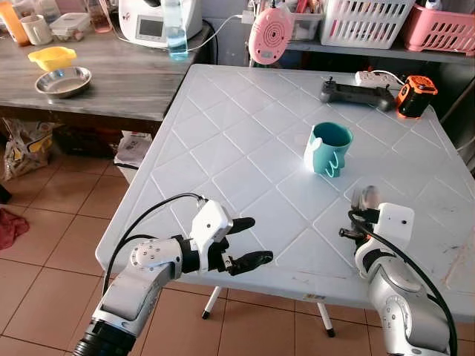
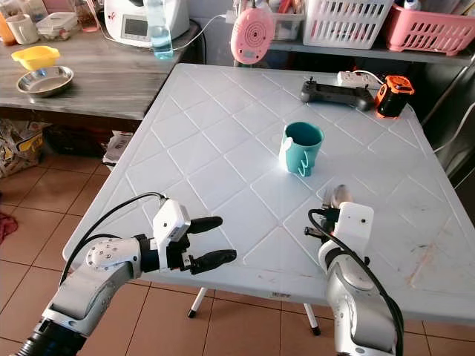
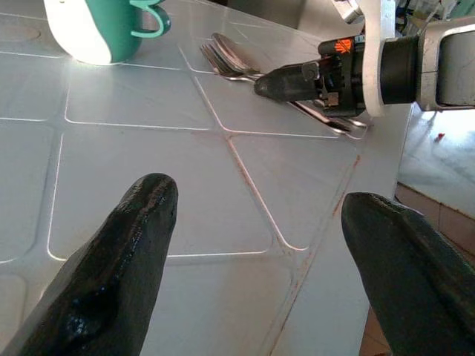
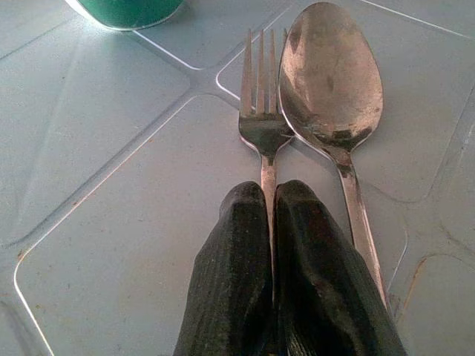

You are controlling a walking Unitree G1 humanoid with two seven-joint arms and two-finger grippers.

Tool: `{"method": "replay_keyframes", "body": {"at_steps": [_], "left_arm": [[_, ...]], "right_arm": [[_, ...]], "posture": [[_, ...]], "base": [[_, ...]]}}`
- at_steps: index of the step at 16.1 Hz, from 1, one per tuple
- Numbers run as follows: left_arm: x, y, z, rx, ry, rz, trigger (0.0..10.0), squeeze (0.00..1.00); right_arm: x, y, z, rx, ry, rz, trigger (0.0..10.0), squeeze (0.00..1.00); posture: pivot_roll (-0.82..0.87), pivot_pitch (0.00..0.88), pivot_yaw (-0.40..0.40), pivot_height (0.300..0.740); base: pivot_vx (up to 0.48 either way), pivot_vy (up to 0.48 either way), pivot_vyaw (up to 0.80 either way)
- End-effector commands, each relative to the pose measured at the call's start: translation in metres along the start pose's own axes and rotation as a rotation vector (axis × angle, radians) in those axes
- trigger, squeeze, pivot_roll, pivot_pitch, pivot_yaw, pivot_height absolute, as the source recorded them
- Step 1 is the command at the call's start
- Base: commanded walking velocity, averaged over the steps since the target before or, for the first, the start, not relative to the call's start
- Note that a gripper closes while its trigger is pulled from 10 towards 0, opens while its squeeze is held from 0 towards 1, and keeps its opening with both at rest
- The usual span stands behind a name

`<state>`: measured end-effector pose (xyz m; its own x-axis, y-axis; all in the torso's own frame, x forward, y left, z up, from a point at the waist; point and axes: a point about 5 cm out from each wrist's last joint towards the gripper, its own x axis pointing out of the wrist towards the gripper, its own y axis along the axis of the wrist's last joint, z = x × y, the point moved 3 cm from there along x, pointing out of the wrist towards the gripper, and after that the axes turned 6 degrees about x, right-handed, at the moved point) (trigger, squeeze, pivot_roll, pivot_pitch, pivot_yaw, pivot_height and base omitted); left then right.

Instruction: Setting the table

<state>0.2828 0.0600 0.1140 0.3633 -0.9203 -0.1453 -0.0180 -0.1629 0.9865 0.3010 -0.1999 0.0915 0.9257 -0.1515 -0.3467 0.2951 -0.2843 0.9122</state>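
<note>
Fork [image 4: 261, 126] and spoon [image 4: 332, 81] lie side by side on the white table [image 1: 223, 148], tines and bowl pointing toward the teal mug [image 1: 328, 148] just beyond them, which looks like a place setting taking shape near the robot's edge. Right gripper [image 4: 271, 222] has its two fingers pinched tight on the fork's handle, low against the tabletop, probably lining it up beside the spoon. Left gripper [image 1: 245, 241] hovers over the near table edge, fingers spread wide and empty, seemingly held clear so it doesn't nudge the cutlery.
</note>
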Motion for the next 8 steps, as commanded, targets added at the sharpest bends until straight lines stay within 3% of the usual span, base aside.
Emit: {"method": "replay_keyframes", "body": {"at_steps": [1, 8], "left_arm": [[0.0004, 0.0, 0.0041, 0.014, -0.014, -0.015, 10.0, 0.0], [0.0025, -0.0002, 0.0052, 0.017, -0.017, -0.021, 10.0, 0.0]], "right_arm": [[0.001, -0.0249, -0.0157, 0.011, 0.071, -0.115, 0.0, 0.0], [-0.0003, -0.0258, -0.0228, -0.013, 0.114, -0.103, 0.0, 0.0]], "posture": [[0.07, 0.106, -0.01, 0.74], [0.07, 0.11, -0.005, 0.74]], "base": [[0.0, 0.0, 0.0], [0.0, 0.0, 0.0]]}}
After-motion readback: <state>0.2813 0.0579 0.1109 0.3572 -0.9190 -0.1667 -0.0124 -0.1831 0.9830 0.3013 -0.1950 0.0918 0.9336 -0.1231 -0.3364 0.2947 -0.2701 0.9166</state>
